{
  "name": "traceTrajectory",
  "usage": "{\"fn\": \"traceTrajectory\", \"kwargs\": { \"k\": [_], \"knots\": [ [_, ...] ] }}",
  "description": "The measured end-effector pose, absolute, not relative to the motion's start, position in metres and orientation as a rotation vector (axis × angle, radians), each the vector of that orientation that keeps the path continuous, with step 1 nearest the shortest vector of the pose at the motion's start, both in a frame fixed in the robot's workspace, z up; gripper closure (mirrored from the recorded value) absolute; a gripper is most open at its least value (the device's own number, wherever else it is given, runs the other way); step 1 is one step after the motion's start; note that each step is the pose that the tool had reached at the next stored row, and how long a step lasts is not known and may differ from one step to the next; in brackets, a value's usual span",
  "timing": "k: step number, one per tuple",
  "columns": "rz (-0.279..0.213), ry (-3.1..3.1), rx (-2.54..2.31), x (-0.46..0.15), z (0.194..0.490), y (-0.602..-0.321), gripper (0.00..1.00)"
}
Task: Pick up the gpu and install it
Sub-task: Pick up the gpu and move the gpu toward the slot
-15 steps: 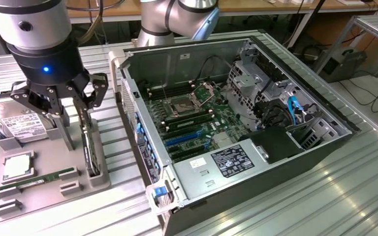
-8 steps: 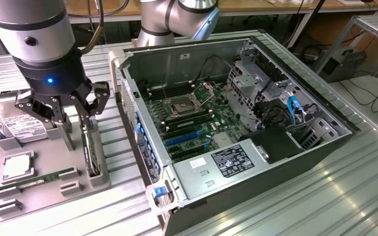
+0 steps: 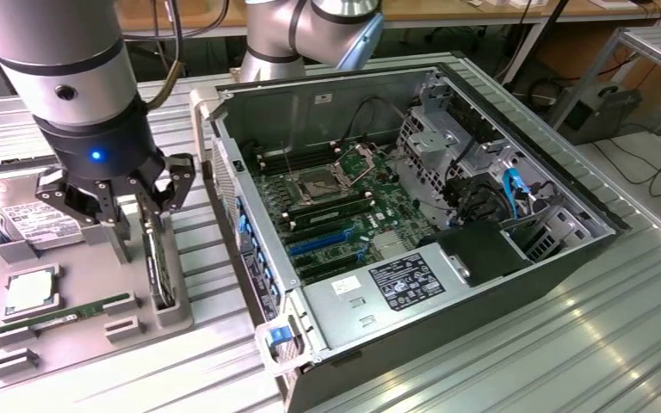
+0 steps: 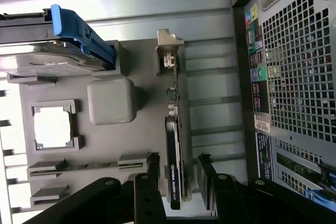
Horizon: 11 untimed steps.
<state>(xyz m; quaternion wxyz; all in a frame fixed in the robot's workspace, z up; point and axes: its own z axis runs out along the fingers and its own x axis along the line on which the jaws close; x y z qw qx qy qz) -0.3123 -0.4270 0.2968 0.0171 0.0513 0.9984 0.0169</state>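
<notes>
Aluminium slats form the table (image 3: 560,344), the largest surface beneath the fingers (image 4: 153,171). An open computer case (image 3: 296,112) lies on its side, well apart from the fingers toward the exterior view's right, with the motherboard exposed. A grey parts tray (image 3: 89,275) sits directly below the fingers.

The gpu (image 4: 175,145) stands on its long edge in a tray slot, between the fingers, and is not installed. The fingers are spread, one facing each flat side of the card, with a gap on both sides, so nothing is gripped. The silver end bracket (image 4: 169,51) is at the end of the card farthest from the fingers.

Handling judgement: the card is probably light and stiff, but fragile. Take hold across the two flat faces, clear of the bracket and of the lower edge seated in the slot.
</notes>
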Motion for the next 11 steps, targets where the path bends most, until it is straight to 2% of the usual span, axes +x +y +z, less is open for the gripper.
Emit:
{"fn": "traceTrajectory", "kwargs": {
  "k": [11],
  "knots": [
    [0.052, 3.103, 0.159, -0.312, 0.274, -0.427, 0.58]
  ]
}}
